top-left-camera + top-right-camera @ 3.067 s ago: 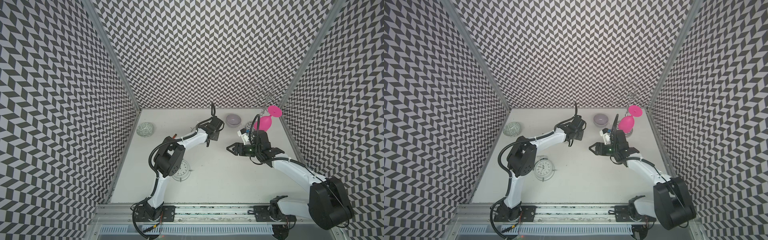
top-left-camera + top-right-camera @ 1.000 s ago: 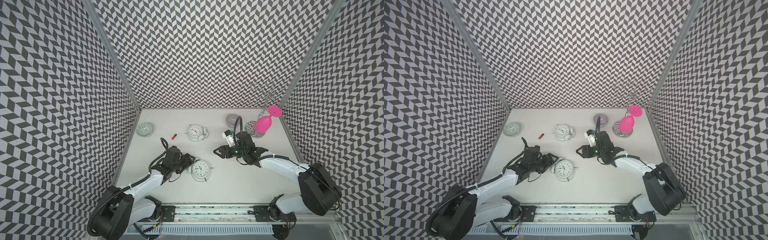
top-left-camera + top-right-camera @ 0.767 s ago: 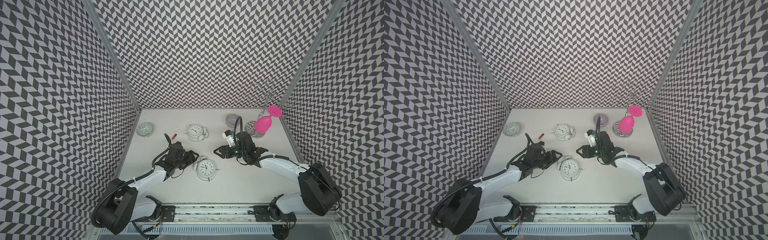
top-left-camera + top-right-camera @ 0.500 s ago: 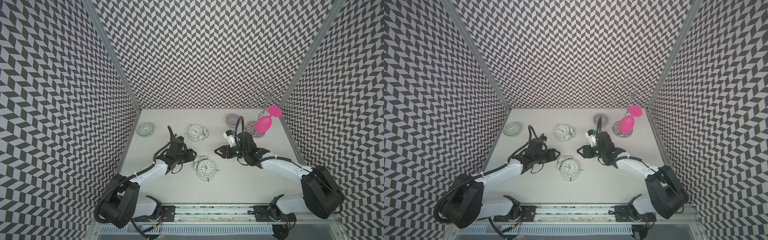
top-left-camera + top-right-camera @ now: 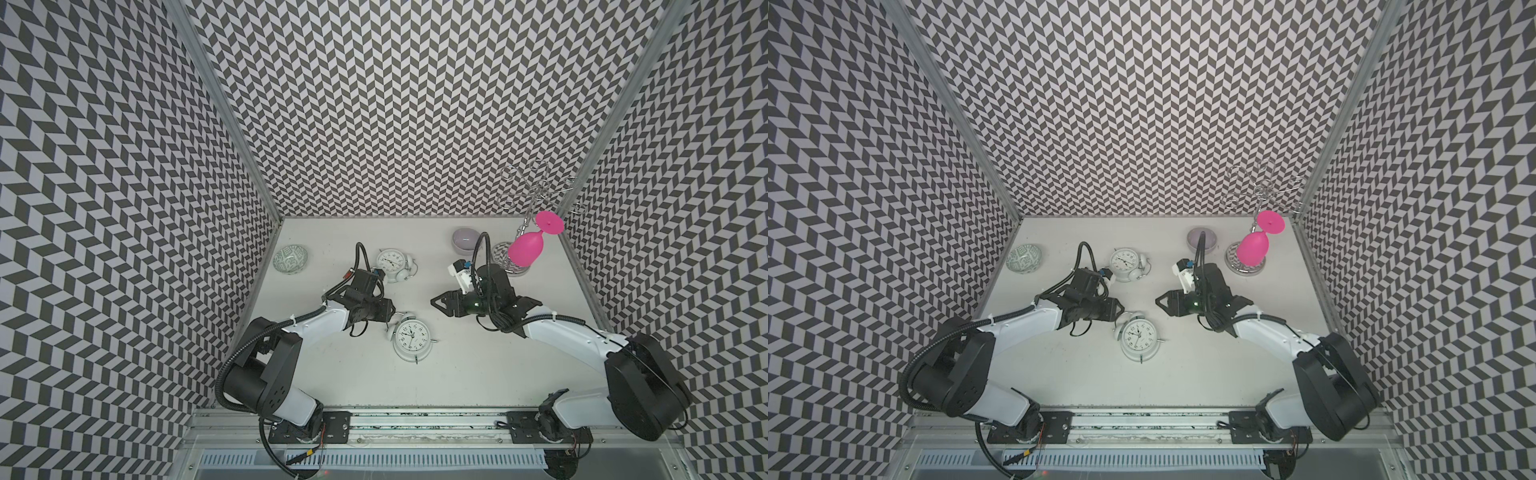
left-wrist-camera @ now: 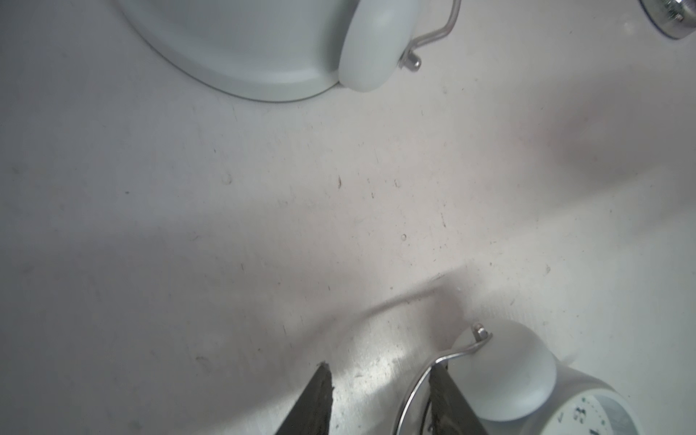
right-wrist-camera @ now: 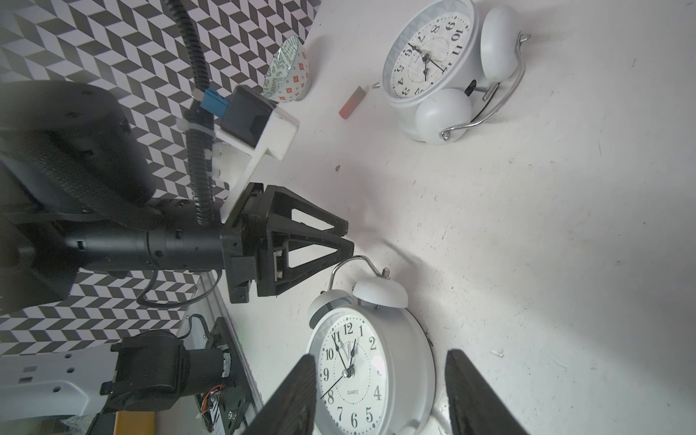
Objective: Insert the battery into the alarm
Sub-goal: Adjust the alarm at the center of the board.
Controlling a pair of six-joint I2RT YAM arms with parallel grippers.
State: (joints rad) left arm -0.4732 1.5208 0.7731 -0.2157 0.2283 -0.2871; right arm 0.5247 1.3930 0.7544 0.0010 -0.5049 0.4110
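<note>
One alarm clock (image 5: pixel 411 338) lies face up, front-centre of counter (image 5: pixel 457 374). Left fingers (image 6: pixel 316 399) parted, its wire handle (image 6: pixel 410 399) between them, against one finger. Right fingers (image 7: pixel 297 395) spread, holding nothing. Further back, red battery (image 7: pixel 352 101) lies on counter just beside second alarm clock (image 5: pixel 392 264), tipped over.

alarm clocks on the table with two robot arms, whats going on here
Two robot arms are set to put a battery into an alarm clock. The left claw has its fingers apart on either side of the wire handle of the near clock, which lies face up. The right claw is open and empty, pointed at that same clock. The small red battery lies on the table beside the far clock, not yet picked up.
</note>
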